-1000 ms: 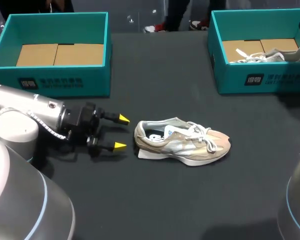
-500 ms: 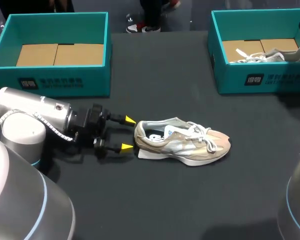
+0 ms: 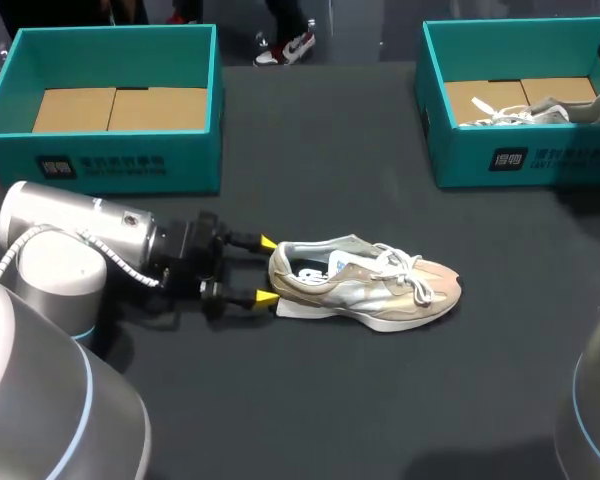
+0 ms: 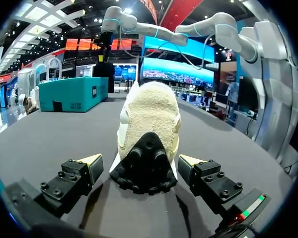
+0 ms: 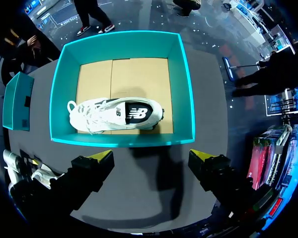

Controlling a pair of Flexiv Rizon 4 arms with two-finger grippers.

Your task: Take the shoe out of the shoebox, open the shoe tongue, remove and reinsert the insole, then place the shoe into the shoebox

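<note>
Left gripper [image 3: 267, 270] spread wide at the heel of the shoe [image 3: 365, 285], which lies on the table [image 3: 310, 400], out of both boxes.

Nearest: fingers [image 4: 92, 159] stand one on each side of the heel with a gap on both sides, so nothing is gripped. The shoe sits upright on its sole, toe pointing away from the gripper, laces loose over the tongue. Judged light; the upper looks soft and would likely dent under a pinch. The heel cup seems the stiffest part, so take it across there, low, near the sole. The rubber sole may drag on the dark cloth. Farther back: the empty left shoebox [image 3: 115, 160], and the right shoebox [image 5: 181, 84] holding a second shoe [image 5: 114, 114]. The right gripper [image 5: 151, 158] hangs above that box, fingers apart, holding nothing.
</note>
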